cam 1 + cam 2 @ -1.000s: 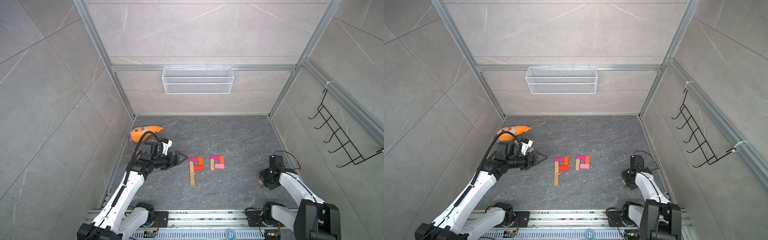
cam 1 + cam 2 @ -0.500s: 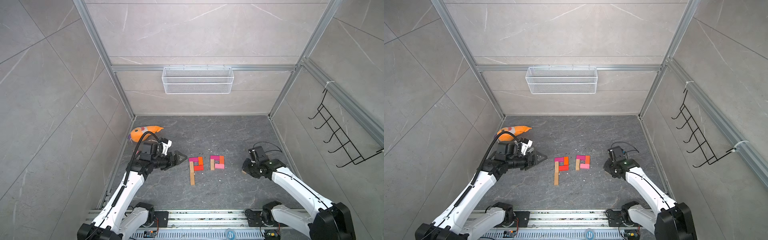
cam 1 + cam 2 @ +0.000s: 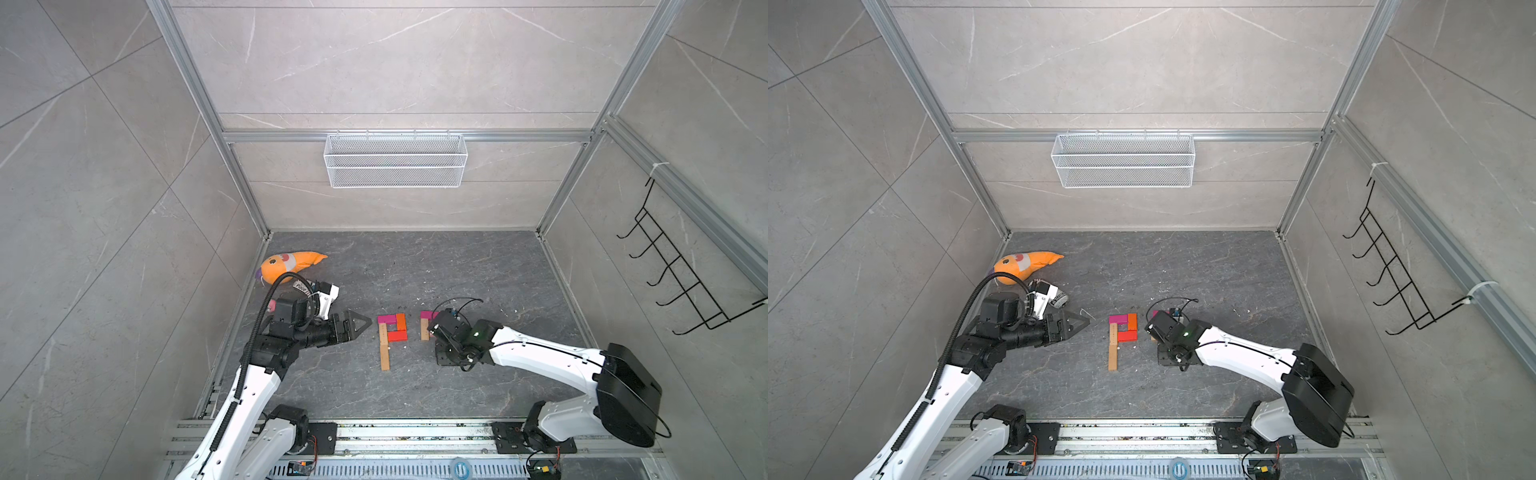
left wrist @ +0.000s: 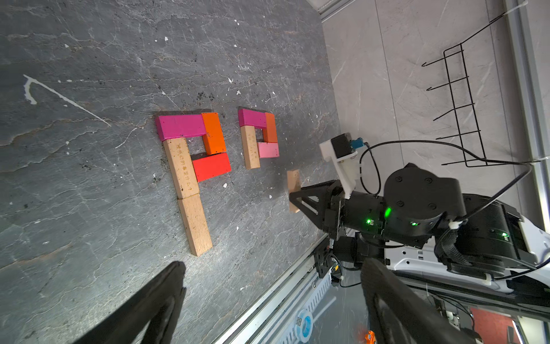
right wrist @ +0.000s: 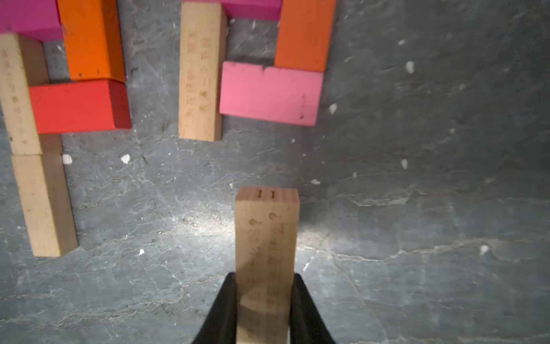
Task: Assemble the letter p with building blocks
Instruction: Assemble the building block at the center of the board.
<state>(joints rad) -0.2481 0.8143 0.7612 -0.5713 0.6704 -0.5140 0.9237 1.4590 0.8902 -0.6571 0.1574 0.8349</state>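
text | tan brick (image 5: 265,238) end face: "11" (side engraving illegible)

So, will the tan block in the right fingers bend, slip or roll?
Probably stiff: the tan wooden block looks solid. Its flat faces should not roll, and the right fingers clamp two sides, so slipping seems unlikely. Stood on its narrow end, it might tip.

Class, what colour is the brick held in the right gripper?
Plain tan wood; the brick shows best in the right wrist view.
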